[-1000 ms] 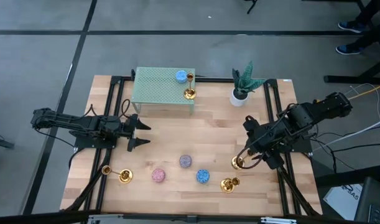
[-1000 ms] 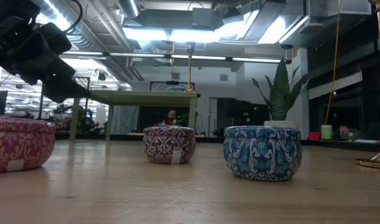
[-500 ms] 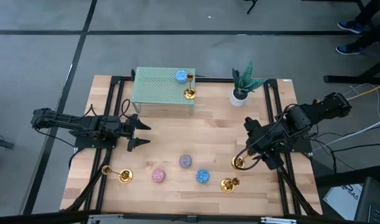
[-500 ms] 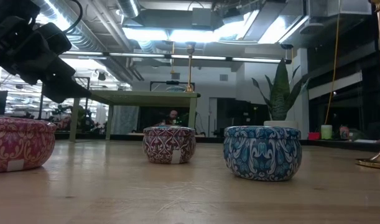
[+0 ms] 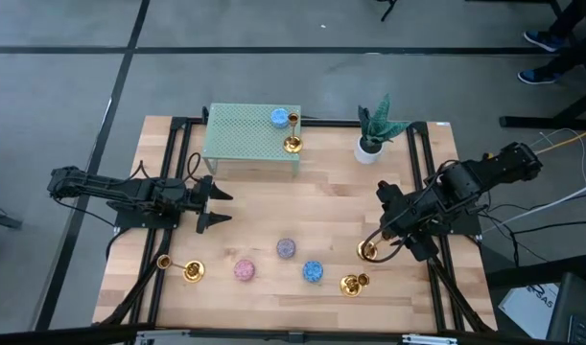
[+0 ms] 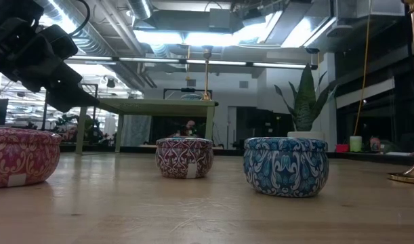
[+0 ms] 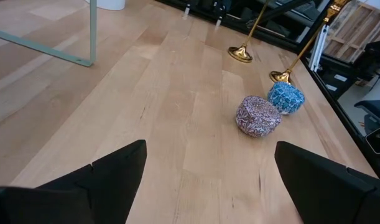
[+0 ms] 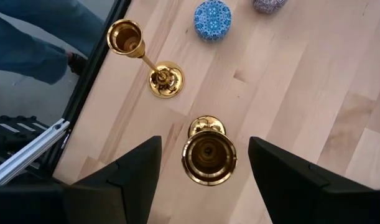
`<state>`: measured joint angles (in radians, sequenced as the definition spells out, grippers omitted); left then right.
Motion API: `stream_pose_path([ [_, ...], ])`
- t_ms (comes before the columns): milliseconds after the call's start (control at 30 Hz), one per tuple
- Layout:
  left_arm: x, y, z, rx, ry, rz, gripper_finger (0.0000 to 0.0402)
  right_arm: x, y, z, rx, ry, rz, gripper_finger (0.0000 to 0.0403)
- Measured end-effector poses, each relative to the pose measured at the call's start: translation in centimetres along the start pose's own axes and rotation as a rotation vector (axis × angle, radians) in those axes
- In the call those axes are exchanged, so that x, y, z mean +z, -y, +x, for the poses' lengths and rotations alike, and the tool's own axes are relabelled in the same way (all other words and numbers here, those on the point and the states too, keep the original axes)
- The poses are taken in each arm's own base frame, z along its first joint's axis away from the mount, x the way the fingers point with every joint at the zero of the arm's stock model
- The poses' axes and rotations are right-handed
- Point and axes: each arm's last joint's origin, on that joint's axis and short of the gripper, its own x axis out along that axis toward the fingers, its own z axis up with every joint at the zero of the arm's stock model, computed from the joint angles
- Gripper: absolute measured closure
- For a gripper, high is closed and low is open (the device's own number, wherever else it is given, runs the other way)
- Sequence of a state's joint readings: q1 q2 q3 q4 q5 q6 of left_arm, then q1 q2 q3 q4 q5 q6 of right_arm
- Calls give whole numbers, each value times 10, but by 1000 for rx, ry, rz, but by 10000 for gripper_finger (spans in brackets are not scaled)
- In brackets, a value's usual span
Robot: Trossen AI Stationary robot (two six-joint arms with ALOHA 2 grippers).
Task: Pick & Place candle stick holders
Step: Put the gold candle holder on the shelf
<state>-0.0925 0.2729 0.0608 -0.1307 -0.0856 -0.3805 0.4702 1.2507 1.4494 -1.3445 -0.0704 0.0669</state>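
The right tool (image 8: 205, 165) stands open around an upright candle stick holder (image 8: 208, 157) — shiny gold, cup-topped — not gripping it.

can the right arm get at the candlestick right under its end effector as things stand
Probably yes. The right end effector hangs directly over the upright candlestick, its open fingers on either side of the cup, nothing between them.

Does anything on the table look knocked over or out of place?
No. One candle stick holder stands upright near the table's front left corner, by the pink candle. The other three candle stick holders appear upright.
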Motion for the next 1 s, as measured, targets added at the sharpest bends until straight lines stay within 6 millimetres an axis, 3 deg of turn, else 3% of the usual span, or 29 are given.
stream_pose_path([
  [167,0,0,0,0,0,0,49,-1,0,3,0,-4,3,159],
  [467,0,0,0,0,0,0,49,-7,2,27,-3,-45,3,159],
  [667,0,0,0,0,0,0,48,-6,3,28,-34,-36,4,165],
  [1000,0,0,0,0,0,0,48,-7,4,28,-54,-42,6,260],
])
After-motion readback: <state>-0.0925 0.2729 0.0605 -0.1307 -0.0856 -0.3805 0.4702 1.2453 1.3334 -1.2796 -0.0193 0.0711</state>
